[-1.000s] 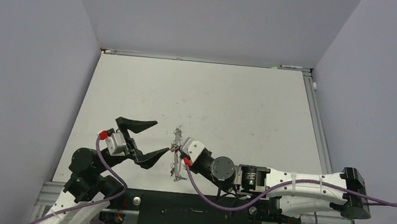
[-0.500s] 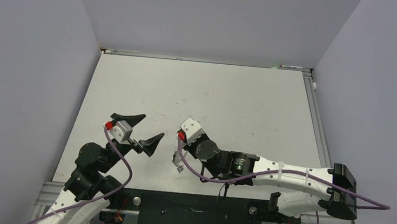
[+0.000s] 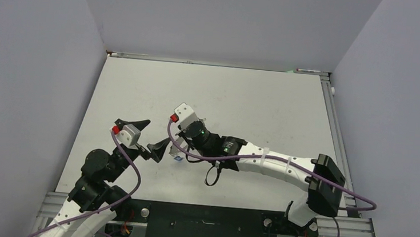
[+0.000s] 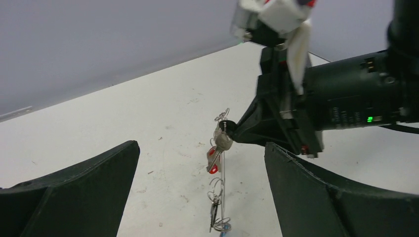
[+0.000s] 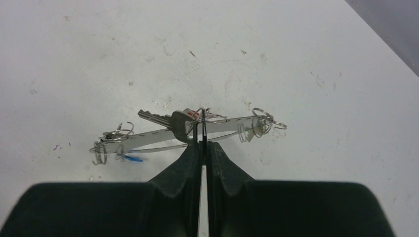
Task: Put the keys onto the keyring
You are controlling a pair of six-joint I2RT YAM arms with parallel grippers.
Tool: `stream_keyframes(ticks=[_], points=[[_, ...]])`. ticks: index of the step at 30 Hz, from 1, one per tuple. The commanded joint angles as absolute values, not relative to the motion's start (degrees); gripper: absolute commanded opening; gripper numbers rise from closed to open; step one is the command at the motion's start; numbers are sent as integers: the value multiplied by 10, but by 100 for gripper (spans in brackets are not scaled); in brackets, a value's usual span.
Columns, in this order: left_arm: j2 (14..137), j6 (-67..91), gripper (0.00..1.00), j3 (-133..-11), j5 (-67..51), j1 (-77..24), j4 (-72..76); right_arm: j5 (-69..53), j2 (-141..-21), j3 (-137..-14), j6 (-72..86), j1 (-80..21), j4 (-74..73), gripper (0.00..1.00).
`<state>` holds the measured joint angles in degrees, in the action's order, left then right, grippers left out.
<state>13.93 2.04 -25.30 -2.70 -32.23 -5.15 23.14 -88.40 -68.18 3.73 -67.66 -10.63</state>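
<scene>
- Top view: your right gripper (image 3: 190,130) had sat low in the middle of the frame a second before. It had since swung up and to the left, carrying the keyring (image 3: 177,157) with it. The left gripper (image 3: 150,136) had drawn back towards the left edge, its jaws spread as wide as before. The ring ended just beside its lower finger (a grey strip and a blue fleck showed under the right wrist).
- Left wrist view: the keyring (image 4: 223,187) hung edge-on in the middle of the frame, between your left fingers (image 4: 74,197) but touching neither. The right gripper (image 4: 236,132) pinched its top. The keys (image 4: 221,142) and a red tag (image 4: 212,168) dangled from it. I could not tell whether its lowest end met the table (image 4: 148,123).
- Right wrist view: the right gripper (image 5: 202,145) was pressed together on the keyring (image 5: 148,137), which crossed the centre of the frame. A silver key (image 5: 155,118) and a blue tag (image 5: 132,158) were strung on it.
- For the task: I judged that the move had presented the ring to your left gripper, so a handover or a steadying grasp looked like the next step.
</scene>
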Motion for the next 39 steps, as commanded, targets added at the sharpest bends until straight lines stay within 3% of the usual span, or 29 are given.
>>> stream_keyframes(ticks=[1,5,8,20,29,35,39], points=[[130,10,96,-279,-5,-316,-47,181,-954,-781,30,-651,-92,5],[124,6,96,-280,16,-313,-51,158,-1030,-896,5,-645,-110,5],[119,3,96,-280,30,-313,-54,163,-1050,-913,-12,-644,-107,5],[120,3,96,-281,23,-308,-50,72,-983,-577,120,-609,-33,5],[124,3,96,-282,20,-305,-54,59,-987,-547,137,-604,-93,6],[124,3,96,-281,21,-305,-54,63,-978,-538,151,-604,-121,30],[126,3,96,-281,20,-305,-54,68,-937,-537,151,-604,-136,38]])
